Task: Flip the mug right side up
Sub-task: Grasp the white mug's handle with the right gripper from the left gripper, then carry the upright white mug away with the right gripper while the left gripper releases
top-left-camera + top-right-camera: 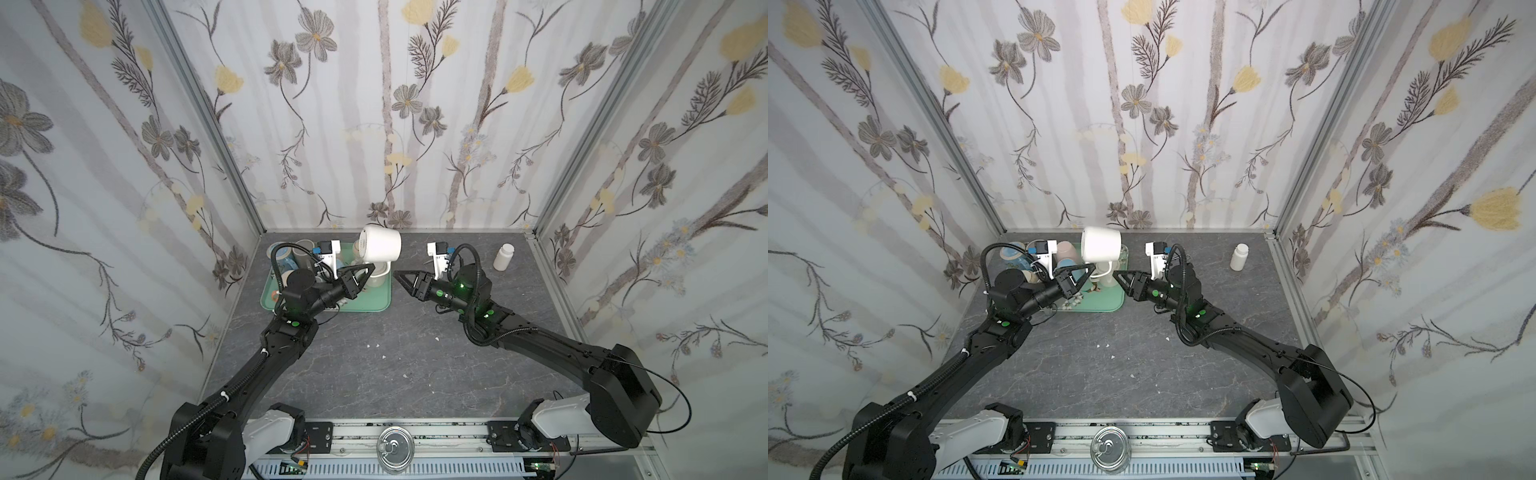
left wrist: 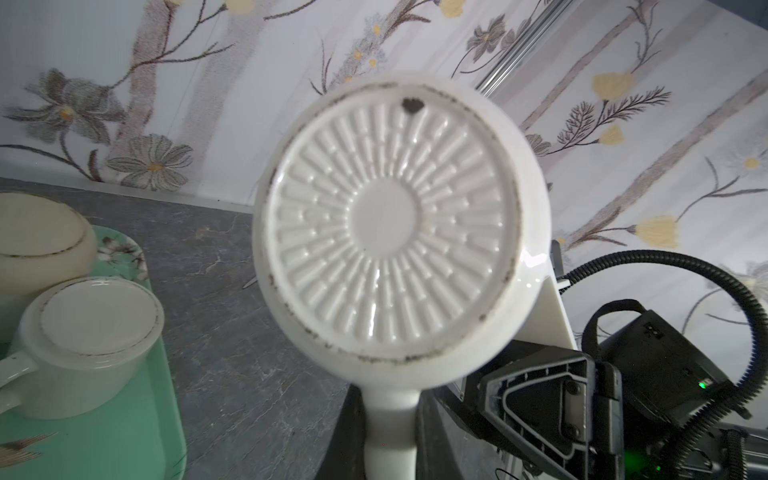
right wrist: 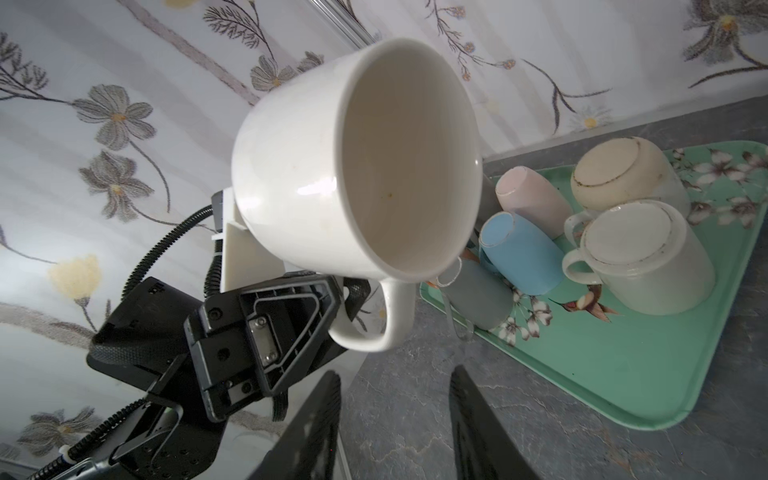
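Above tray (image 1: 376,300), mug (image 1: 382,248) in left claw (image 1: 371,267)

Your top views both look steeply down from high over the near edge of the table (image 1: 374,365), sharing almost the whole scene. Your left wrist camera sits close to the mug (image 2: 390,224), its base filling mid-frame. Your right wrist camera faces its mouth from the opposite side, and both catch the tray (image 2: 116,424) at a frame edge.

Counted: one lifted mug (image 1: 380,245), at least five other cups (image 3: 519,253), one green tray (image 3: 623,374), one white bottle (image 1: 503,257), one tin (image 1: 394,446).
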Robot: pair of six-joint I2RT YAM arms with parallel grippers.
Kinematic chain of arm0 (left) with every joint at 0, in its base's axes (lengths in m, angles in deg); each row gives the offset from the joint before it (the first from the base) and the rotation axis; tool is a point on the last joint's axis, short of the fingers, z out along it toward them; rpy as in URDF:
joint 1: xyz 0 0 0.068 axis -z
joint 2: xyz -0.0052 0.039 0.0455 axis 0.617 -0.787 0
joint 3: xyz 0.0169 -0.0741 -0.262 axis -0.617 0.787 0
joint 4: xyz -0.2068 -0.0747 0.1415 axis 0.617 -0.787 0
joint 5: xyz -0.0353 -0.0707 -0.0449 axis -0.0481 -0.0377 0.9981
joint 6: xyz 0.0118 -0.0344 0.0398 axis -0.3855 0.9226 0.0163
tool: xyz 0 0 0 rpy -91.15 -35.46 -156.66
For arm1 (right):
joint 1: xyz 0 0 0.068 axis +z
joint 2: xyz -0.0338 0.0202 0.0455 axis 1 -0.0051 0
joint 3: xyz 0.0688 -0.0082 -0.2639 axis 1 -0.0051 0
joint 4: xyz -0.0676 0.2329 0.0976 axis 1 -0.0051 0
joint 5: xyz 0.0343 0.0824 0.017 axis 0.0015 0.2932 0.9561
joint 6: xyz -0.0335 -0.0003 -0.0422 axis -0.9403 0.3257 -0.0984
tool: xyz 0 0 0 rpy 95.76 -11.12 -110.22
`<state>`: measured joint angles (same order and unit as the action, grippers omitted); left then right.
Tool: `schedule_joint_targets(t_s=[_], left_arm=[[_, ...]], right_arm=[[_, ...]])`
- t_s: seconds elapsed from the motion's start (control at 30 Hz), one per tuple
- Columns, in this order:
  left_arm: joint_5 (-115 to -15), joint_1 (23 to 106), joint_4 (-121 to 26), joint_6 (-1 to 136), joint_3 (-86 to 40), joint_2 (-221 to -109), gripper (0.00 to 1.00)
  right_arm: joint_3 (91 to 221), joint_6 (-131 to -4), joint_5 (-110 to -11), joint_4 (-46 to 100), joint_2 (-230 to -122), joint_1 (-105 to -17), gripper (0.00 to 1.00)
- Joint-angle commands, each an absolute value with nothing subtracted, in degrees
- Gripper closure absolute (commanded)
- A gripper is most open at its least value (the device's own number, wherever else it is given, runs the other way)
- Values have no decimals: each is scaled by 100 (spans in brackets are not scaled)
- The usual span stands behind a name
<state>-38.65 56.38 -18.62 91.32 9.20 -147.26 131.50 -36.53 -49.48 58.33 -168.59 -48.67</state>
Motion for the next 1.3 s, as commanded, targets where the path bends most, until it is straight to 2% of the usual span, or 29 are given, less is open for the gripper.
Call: schedule_joint_targets(t_s=[0.0, 0.2, 0.33, 0.43, 0.5, 0.53, 0.6, 0.63, 0.67, 0.73, 0.8, 0.9, 1.07, 1.27], left_arm=[[-3486, 5642, -454, 9813, 882, -14754, 100], [-3261, 5641, 52, 10213, 946, -14856, 100], [-3136, 5644, 194, 10342, 955, -14934, 100], [-3106, 5640, 196, 10349, 979, -14966, 100], [-3078, 5640, 175, 10347, 986, -14996, 100], [-3071, 5639, 160, 10337, 981, -15001, 100], [-3064, 5643, 61, 10282, 980, -15023, 100], [-3057, 5643, -1, 10245, 972, -15018, 98], [-3016, 5644, -44, 10195, 964, -15018, 90], [-2961, 5638, -180, 10094, 948, -15018, 66], [-2931, 5638, -334, 9985, 921, -15010, 51], [-2890, 5638, -636, 9767, 861, -14983, 40], [-3192, 5632, -1531, 9085, 750, -14908, 37], [-4164, 5629, -3330, 8015, 235, -15096, 40]], right_arm=[[13362, -3655, -4641, 6167, -16954, -4884, 56], [13733, -3529, -4359, 6327, -17220, -4882, 58], [13911, -3430, -4229, 6526, -17366, -4884, 66], [14019, -3378, -4092, 6687, -17449, -4882, 78], [14024, -3352, -4065, 6747, -17469, -4884, 96], [14029, -3347, -4081, 6741, -17474, -4884, 100], [14029, -3363, -4139, 6603, -17446, -4894, 100], [14029, -3397, -4178, 6517, -17420, -4914, 100], [14016, -3448, -4231, 6409, -17372, -4930, 100], [13947, -3621, -4329, 6258, -17228, -4980, 100], [13850, -3809, -4382, 6112, -17060, -5074, 100], [13707, -3996, -4616, 5741, -16802, -5309, 100], [13646, -4468, -5009, 4763, -16472, -5798, 100], [13792, -5326, -6949, 2472, -16493, -6568, 100]])
